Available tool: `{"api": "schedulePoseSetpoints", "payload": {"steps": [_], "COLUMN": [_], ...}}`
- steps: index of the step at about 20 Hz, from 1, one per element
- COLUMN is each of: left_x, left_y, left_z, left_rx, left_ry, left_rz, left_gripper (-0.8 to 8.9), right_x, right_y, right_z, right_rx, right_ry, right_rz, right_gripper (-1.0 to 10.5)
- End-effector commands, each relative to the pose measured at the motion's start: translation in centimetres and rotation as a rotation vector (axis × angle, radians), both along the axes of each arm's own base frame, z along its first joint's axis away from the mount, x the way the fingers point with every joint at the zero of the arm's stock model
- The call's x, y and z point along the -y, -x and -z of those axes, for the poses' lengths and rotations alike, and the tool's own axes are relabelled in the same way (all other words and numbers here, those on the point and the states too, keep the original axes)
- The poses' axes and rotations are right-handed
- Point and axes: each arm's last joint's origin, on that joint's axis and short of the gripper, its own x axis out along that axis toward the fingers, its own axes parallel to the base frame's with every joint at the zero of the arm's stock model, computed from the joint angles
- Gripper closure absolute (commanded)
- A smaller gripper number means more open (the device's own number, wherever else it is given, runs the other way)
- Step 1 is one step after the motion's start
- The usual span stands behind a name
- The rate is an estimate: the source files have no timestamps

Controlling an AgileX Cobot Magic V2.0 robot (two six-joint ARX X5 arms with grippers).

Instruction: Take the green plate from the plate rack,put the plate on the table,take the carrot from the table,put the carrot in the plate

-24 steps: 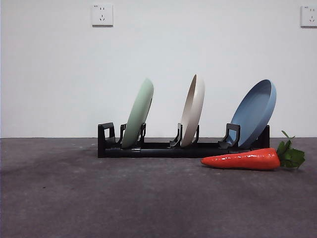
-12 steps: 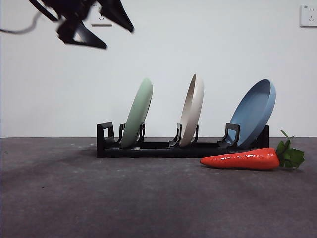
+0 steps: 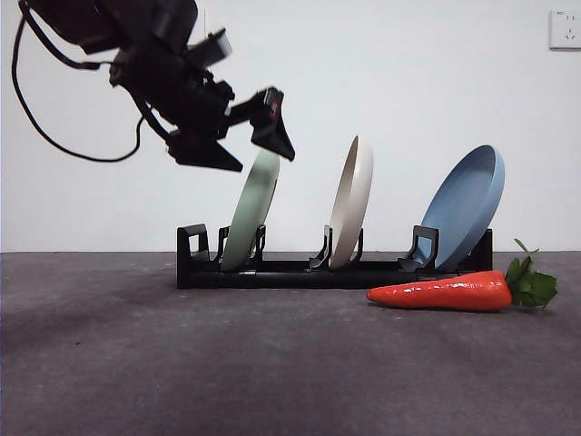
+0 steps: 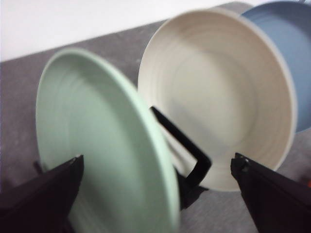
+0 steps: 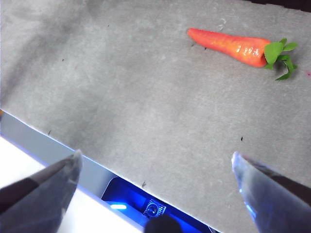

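Since half a second ago the left gripper (image 3: 245, 136) has dropped from the upper left corner down toward the rack, and we now see it just above the top edge of the green plate (image 3: 250, 211), its two black wedge-shaped jaws spread apart with nothing between them; a second ago no arm showed at all. In the left wrist view the same left gripper (image 4: 155, 167) straddles the plate's rim, one jaw on either side and not touching it. The green plate (image 4: 97, 141) is a round, shallow, matte disc of pale sage with a raised lip and faint concentric rings, leaning in the left slot of the plate rack (image 3: 300, 271), a long, low, black plastic frame with paired upright brackets. Next along stands a cream plate (image 3: 351, 202), nearly upright, then a blue plate (image 3: 465, 204) tilted more steeply. The carrot (image 3: 442, 292), glossy orange-red and tapered, lies on the table (image 3: 182, 363) just in front of the rack's right end, its crinkled green leaves at the thick end. The table is a dark grey, mottled, matte surface. The right gripper (image 5: 155, 170) hangs unclenched and empty above the table's near edge, well apart from the carrot (image 5: 228, 44).
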Motion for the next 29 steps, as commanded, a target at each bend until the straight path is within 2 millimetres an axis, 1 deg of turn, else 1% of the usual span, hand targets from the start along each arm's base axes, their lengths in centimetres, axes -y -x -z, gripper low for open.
{"api": "schedulePoseSetpoints", "payload": {"steps": [1,2,3,4,6,10,11,15,19,21,25,29], "left_x": [0.5,0.6,0.6,0.8,0.7,0.7,0.7,0.8,0.6,0.5,0.1,-0.5], "left_y": [-0.1,-0.1,0.0,0.0,0.0,0.2,0.2,0.3,0.2,0.3,0.7,1.7], "left_z": [1.0,1.1,1.1,1.1,1.2,1.5,1.5,1.5,1.3,0.8,-1.0,-3.7], "left_rx": [-0.014,-0.024,-0.027,-0.029,-0.038,-0.07,-0.076,-0.094,-0.131,-0.146,-0.115,-0.056], "left_ry": [-0.018,-0.023,-0.024,-0.025,-0.024,-0.035,-0.034,-0.002,0.071,0.114,0.169,0.19], "left_rz": [-0.001,0.0,0.002,0.005,0.011,0.018,0.024,0.033,0.037,0.036,0.025,0.028], "left_gripper": [3.36,4.56,5.52,6.13,6.93,8.09,8.22,8.22,8.22,8.22,8.21,8.21], "right_x": [0.0,0.0,0.0,0.0,0.0,0.0,0.0,0.0,0.0,0.0,0.0,0.0], "right_y": [0.0,0.0,0.0,0.0,0.0,0.0,0.0,0.0,0.0,0.0,0.0,0.0], "right_z": [-0.1,-0.1,-0.1,-0.1,-0.1,-0.1,-0.1,-0.1,-0.1,-0.1,-0.1,-0.1], "right_rx": [0.004,0.004,0.004,0.004,0.004,0.004,0.004,0.004,0.004,0.005,0.005,0.005], "right_ry": [-0.004,-0.004,-0.004,-0.004,-0.005,-0.005,-0.005,-0.005,-0.005,-0.005,-0.005,-0.005], "right_rz": [0.001,0.001,0.001,0.001,0.001,0.001,0.001,0.0,0.0,0.0,0.0,0.0], "right_gripper": [2.9,2.9,2.9,2.9,2.9,2.9,2.9,2.9,2.9,2.9,2.9,2.9]}}
